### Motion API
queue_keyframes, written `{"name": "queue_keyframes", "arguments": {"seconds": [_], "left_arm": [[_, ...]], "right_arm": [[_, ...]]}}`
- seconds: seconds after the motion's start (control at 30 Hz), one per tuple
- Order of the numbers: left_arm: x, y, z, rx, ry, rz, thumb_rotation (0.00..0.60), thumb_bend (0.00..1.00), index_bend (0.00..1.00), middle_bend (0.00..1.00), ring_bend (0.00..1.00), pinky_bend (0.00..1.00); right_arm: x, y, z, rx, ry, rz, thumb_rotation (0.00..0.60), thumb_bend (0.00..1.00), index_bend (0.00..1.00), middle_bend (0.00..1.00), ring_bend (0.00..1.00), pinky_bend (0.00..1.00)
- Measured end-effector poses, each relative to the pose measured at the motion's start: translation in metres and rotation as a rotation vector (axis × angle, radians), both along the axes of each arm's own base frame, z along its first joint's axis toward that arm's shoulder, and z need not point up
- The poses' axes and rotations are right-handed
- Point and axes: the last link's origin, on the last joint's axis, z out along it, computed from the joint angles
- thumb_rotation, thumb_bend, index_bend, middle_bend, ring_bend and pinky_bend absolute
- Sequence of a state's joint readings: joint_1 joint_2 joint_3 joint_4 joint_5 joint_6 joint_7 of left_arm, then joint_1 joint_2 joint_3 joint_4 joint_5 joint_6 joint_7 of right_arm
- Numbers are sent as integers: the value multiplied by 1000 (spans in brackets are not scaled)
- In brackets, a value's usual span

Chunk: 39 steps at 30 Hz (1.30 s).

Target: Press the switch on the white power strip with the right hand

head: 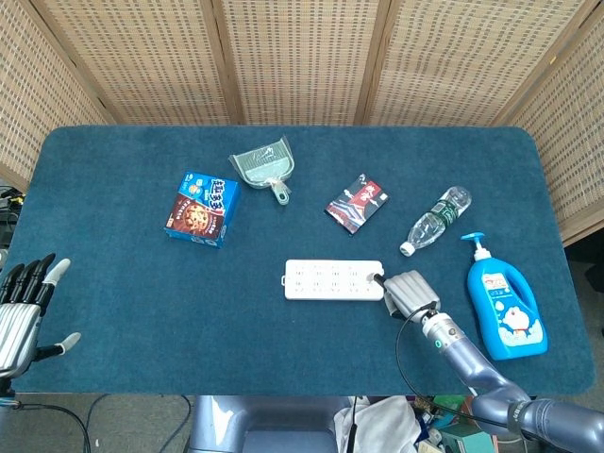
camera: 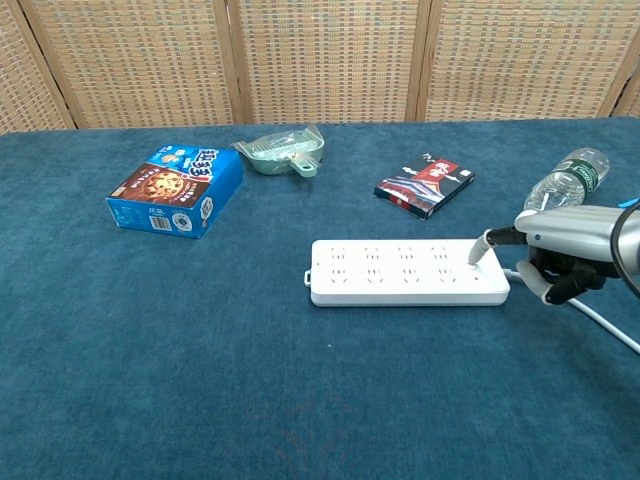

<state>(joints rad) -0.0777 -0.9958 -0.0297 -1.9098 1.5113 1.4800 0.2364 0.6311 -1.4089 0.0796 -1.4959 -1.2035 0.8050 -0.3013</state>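
- Blue carpet-like cloth covers the table (head: 123, 321), and woven cane screens close off the back; the listing below runs from the near edge outward.
- At the lower left corner of the head view, the left hand (head: 21, 307) hangs off the table edge, fingers spread and holding nothing, parked well away because the task does not call on it.
- Lower right of the head view, the right hand (head: 408, 291) reaches in from the near edge. In the chest view this right hand (camera: 560, 245) has one finger stretched out and tipped down onto the right end of the strip, while the rest are curled under, gripping nothing. A single extended finger suits a small button.
- Just left of that hand lies the white power strip (head: 333, 279), flat and lengthwise across the lower middle of the frame. The switch (camera: 475, 266) seems to sit at its right end under the fingertip; whether it is already pushed down I cannot tell. Its cord (camera: 600, 321) trails off to the lower right.
- Right of the hand lies a blue pump bottle (head: 505, 300), flat and apart from the strip.
- Further back, a clear water bottle (head: 434, 220) lies on its side at centre right, with a dark red packet (head: 358, 202) to its left.
- A blue biscuit box (head: 201, 209) lies left of centre, and a pale green dustpan (head: 263, 165) sits furthest back, in the upper middle.
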Motion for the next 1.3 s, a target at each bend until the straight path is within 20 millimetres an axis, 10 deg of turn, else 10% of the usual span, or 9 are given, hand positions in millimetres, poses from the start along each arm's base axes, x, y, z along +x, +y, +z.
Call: {"name": "queue_keyframes", "arguments": {"seconds": [0.67,1.0,1.1,1.17,1.3], "left_arm": [[0,-1,1,6,-4,-2,600,0,0,0,0,0],[1,-3,2,2,-10,-11,600,0,0,0,0,0],[1,-5,4,0,-16,-18,600,0,0,0,0,0],[1,-6,4,0,-19,-22,600,0,0,0,0,0],[2,-9,5,-3,-25,-31,600,0,0,0,0,0]], "right_arm": [[8,1,1,-35,-12,20,600,807,242,935,976,1000],[43,-3,52,-251,-288,196,600,766,242,888,939,991],[42,7,82,-361,-389,263,600,459,233,693,658,676],[34,20,100,-422,-445,296,600,127,155,380,265,278],[-2,56,121,-486,-402,268,600,0,2,4,0,0]]}}
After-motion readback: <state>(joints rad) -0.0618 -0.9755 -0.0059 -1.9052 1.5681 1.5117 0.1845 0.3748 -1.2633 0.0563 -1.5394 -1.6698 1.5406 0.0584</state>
